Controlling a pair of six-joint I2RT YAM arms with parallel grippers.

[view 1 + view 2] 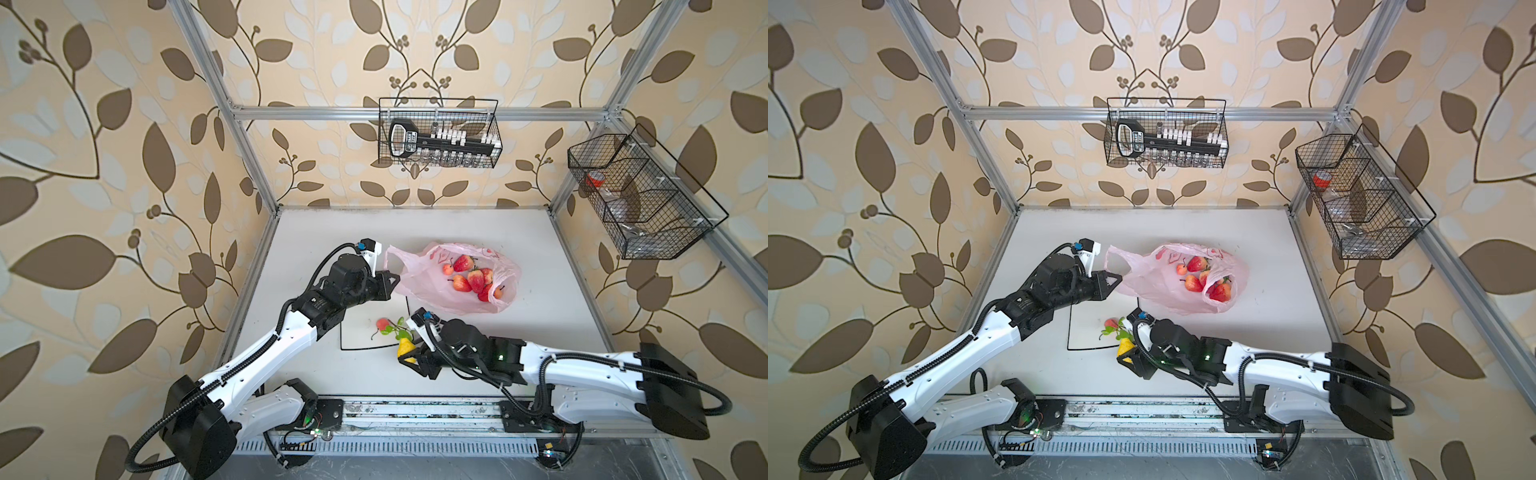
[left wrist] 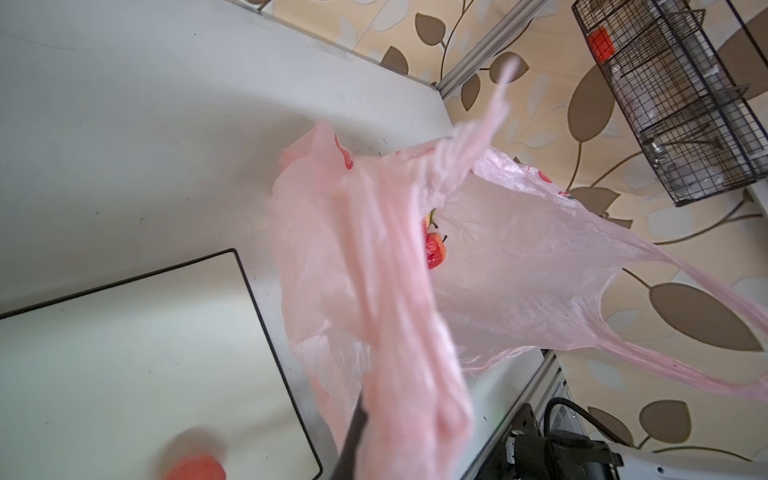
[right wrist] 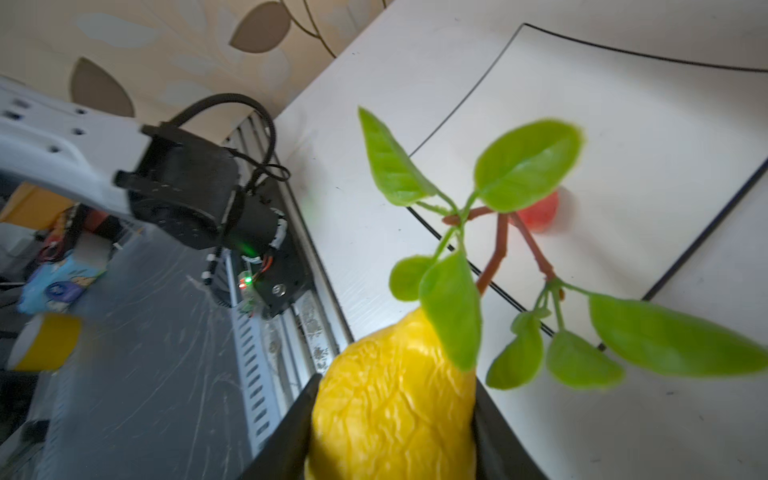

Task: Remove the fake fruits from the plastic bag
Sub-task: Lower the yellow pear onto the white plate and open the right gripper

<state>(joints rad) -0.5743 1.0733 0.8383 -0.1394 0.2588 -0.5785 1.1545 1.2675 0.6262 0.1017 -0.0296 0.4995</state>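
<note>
The pink plastic bag (image 1: 436, 286) (image 1: 1163, 291) lies at the table's middle with its mouth held up. Several fake fruits (image 1: 471, 276) (image 1: 1204, 276), red strawberries and peaches, lie inside it. My left gripper (image 1: 392, 279) is shut on the bag's left edge, and bunched film (image 2: 399, 374) covers its jaws in the left wrist view. My right gripper (image 1: 409, 357) (image 3: 392, 415) is shut on the yellow pear (image 1: 405, 347) (image 3: 395, 403), whose green leaves (image 3: 523, 166) hang over the near right corner of the white plate (image 1: 357, 336). One peach (image 1: 382, 323) (image 3: 540, 212) rests on the plate.
A wire basket (image 1: 438, 133) holding a black tool hangs on the back wall. A second wire basket (image 1: 640, 195) hangs on the right frame. A metal rail (image 1: 415, 409) runs along the table's front edge, and frame posts stand at the back corners.
</note>
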